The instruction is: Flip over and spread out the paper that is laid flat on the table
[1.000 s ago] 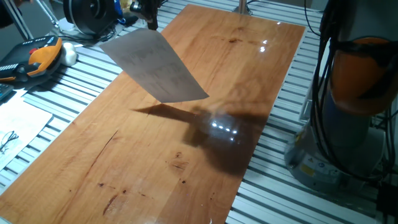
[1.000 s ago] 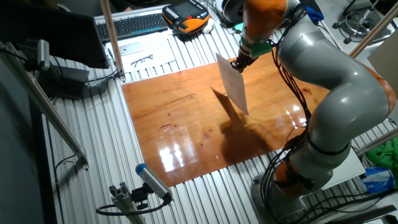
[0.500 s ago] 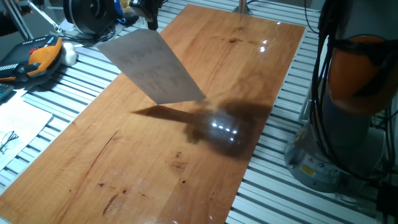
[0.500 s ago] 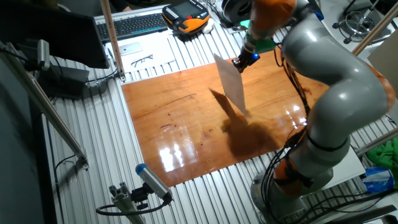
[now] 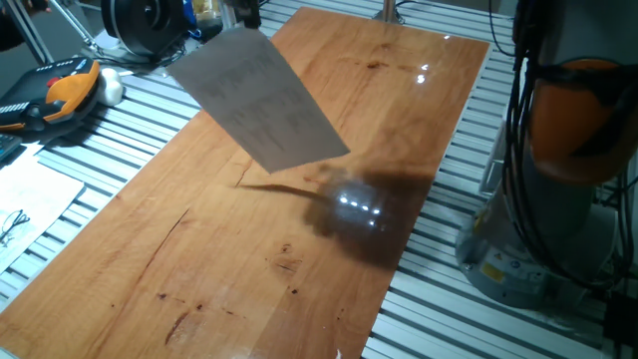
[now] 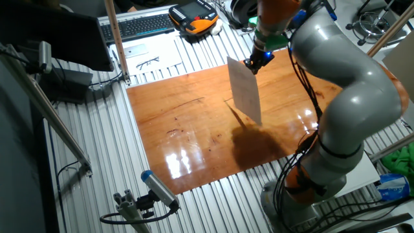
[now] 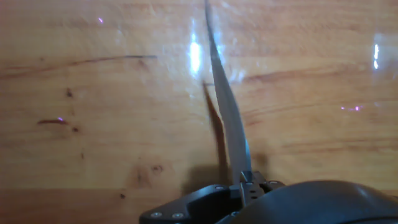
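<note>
The paper [image 5: 261,98] is a thin white sheet with faint small print. It hangs in the air over the table [image 5: 249,249], clear of the wood, with its shadow below. It also shows in the other fixed view [image 6: 246,90], hanging from its top corner. My gripper [image 6: 252,63] is shut on that top corner of the paper; in one fixed view the gripper [image 5: 246,16] is at the top edge of the frame. In the hand view the paper [image 7: 227,106] runs edge-on away from the shut jaws, above the table [image 7: 93,124].
Grey slatted metal [image 5: 120,130] surrounds the table. Another printed sheet with glasses [image 5: 15,224] lies at the left. An orange and black controller [image 5: 60,90] and a keyboard [image 6: 136,26] lie beyond. My arm's base [image 5: 558,199] stands at the table's right side.
The gripper has lifted the paper a little higher and carried it slightly along the table; the sheet's lower edge is now clear of the wood and its shadow is thinner.
</note>
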You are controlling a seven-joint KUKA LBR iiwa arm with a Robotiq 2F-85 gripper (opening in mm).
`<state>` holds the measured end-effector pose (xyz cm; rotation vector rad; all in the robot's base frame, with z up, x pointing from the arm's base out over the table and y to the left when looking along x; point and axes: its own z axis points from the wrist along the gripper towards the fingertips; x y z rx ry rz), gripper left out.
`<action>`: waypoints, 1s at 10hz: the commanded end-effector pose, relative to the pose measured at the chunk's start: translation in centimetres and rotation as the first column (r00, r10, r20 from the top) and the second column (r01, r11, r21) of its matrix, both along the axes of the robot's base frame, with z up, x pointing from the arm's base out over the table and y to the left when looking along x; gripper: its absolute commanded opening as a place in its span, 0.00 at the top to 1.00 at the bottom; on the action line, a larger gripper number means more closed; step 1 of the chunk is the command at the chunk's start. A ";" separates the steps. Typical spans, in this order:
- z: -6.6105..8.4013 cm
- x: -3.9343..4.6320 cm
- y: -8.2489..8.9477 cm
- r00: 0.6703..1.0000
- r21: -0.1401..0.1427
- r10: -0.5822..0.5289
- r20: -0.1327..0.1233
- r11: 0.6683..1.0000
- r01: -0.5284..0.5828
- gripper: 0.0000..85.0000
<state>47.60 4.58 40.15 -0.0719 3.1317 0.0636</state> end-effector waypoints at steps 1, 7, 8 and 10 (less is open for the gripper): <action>0.0 0.04 0.0 1.000 0.007 0.011 0.015 1.000 -0.011 1.00; -1.9 -0.28 2.1 0.999 0.004 0.025 0.034 1.000 -0.025 1.00; -2.0 -0.53 2.5 0.999 0.004 0.022 0.037 1.000 -0.022 1.00; -2.1 -0.77 2.6 0.999 -0.010 0.032 0.031 0.999 -0.032 1.00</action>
